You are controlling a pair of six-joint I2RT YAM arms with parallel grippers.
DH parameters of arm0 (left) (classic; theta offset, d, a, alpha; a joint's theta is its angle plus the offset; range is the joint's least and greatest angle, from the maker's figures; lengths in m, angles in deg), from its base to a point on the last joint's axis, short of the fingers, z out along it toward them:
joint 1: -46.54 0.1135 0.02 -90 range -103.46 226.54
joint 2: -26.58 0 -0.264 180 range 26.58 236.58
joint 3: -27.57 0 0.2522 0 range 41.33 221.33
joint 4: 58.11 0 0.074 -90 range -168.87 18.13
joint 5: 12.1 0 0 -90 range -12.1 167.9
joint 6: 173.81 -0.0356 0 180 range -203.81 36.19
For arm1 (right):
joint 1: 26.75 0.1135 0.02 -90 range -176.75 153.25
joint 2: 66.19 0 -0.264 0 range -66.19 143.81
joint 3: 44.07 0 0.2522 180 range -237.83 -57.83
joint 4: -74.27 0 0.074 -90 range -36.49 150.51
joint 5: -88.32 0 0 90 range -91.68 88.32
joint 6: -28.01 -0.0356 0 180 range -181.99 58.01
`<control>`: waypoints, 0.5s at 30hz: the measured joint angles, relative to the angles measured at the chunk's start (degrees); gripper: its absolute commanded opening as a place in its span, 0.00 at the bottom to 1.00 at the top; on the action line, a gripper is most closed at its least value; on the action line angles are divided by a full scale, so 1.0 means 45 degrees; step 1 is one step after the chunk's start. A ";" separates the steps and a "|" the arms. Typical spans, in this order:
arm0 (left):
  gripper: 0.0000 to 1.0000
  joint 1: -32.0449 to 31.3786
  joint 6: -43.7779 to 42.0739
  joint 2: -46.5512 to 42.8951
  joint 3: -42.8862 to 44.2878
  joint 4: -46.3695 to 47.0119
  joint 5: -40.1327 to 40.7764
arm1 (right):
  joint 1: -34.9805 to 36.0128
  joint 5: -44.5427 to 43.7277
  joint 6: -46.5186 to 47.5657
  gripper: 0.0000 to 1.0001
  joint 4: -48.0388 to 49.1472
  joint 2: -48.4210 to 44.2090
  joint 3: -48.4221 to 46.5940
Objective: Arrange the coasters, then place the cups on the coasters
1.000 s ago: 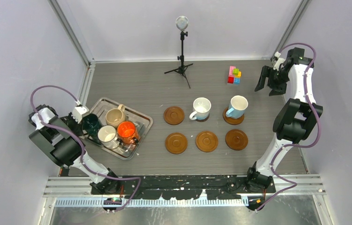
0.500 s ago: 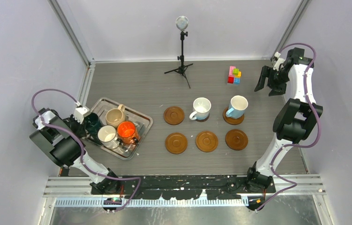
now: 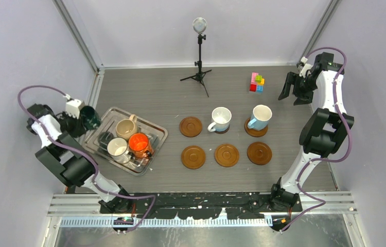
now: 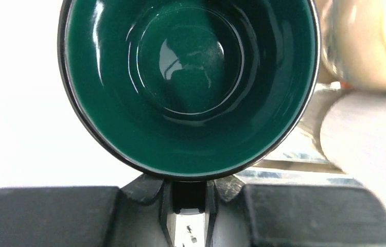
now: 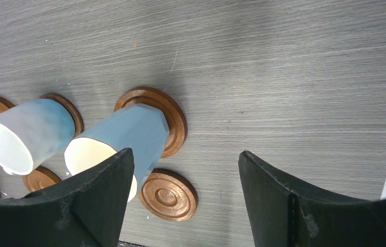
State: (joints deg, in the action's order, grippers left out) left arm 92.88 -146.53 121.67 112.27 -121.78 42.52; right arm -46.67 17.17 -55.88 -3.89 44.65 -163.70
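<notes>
Lift done: clamps green mug [image 3: 89,117] in left jaws, now off tray [image 3: 161,134]; holds right jaws wide. Readies third cup for coaster [image 3: 191,126].

The coasters [image 3: 226,155] are brown, one mug [image 4: 188,77] dark green.

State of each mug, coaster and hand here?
Dark green mug: held by handle, off tray.
White mug: on coaster.
Light blue mug: on coaster.
Beige mug, orange mug, dark-rimmed mug: in tray.
Four coasters: bare.
Left hand: shut on dark green mug.
Right hand: open, empty.
</notes>
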 measured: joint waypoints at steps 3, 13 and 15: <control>0.00 -0.0525 0.1831 -0.0622 0.0865 0.0495 0.0136 | 0.0000 0.0073 -0.0063 0.80 0.0010 0.0005 0.0000; 0.00 -0.5974 0.7014 -0.2103 0.2278 0.1690 0.2084 | 0.0000 0.0121 -0.0374 0.80 0.0058 -0.0005 0.0000; 0.00 -0.7465 0.7927 -0.2448 0.2181 0.1870 0.2584 | 0.0000 0.0117 -0.0384 0.80 0.0112 -0.0058 0.0015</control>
State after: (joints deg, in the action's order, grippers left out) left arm 59.29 -110.86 110.65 122.08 -113.37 54.15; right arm -46.67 17.69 -57.60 -3.39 44.39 -163.63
